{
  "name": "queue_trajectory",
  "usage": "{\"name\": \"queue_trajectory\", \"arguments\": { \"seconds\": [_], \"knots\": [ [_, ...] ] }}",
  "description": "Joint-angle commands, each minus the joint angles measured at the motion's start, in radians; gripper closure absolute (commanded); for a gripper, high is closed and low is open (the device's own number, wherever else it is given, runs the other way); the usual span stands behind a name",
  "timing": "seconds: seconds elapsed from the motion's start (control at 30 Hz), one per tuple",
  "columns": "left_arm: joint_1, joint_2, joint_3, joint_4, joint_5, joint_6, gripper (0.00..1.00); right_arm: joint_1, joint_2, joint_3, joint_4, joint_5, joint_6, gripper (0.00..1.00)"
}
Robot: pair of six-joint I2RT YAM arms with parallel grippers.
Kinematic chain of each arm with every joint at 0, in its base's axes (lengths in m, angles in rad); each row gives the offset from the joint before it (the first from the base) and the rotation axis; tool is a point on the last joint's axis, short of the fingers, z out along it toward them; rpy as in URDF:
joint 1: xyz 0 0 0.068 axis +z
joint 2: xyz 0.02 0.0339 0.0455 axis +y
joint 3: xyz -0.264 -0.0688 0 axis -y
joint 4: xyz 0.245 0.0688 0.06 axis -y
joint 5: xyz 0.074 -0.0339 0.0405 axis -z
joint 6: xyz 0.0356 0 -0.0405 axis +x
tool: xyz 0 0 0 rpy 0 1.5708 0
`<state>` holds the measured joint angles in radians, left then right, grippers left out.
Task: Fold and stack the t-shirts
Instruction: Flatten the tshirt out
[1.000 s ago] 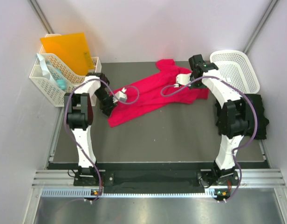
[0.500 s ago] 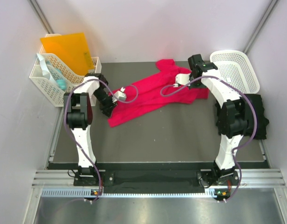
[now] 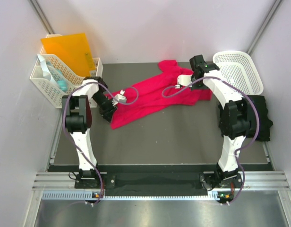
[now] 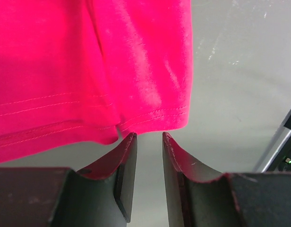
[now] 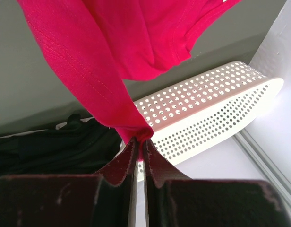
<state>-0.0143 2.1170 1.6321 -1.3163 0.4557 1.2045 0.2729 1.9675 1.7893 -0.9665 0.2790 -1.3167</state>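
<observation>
A dark grey bench [image 3: 183,137] fills a pale-walled booth seen from above, with my two arms bolted at its near edge. My left tool [image 4: 148,136] is open, its fingers a little apart with nothing between them. The tips sit just short of the stitched hem of the pinkish-red t-shirt [image 3: 150,97]. I judge it is lined up there to take that lower corner.

My right tool [image 5: 140,140] is closed on a bunched pinch of the same shirt near its far right end (the cloth draws into a narrow ridge at the pinch). It seems to hold that end a little above the bench, probably so the shirt can be drawn flat between two held ends before folding.

The shirt lies rumpled on a diagonal across the far half of the bench. The black t-shirt [image 3: 264,118] lies folded at the bench's right edge, near a white lattice basket [image 3: 240,71].
</observation>
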Motion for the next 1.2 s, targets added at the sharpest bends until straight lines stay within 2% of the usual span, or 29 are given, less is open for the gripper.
{"name": "queue_trajectory", "arguments": {
  "seconds": [0.0,0.37,0.93,1.17],
  "knots": [
    [0.007,0.012,-0.005,-0.190,0.072,-0.011,0.67,0.018,0.002,0.050,-0.001,0.003,-0.007,0.95],
    [0.008,0.078,-0.009,-0.127,0.067,-0.025,0.67,0.022,-0.010,0.045,-0.014,0.006,-0.001,0.97],
    [0.007,0.028,0.081,-0.104,-0.025,-0.037,0.67,0.022,-0.009,0.042,-0.012,0.011,0.005,0.97],
    [0.007,0.023,0.068,-0.081,-0.041,-0.048,0.59,0.022,0.001,0.053,-0.012,0.008,0.002,0.97]
  ]
}}
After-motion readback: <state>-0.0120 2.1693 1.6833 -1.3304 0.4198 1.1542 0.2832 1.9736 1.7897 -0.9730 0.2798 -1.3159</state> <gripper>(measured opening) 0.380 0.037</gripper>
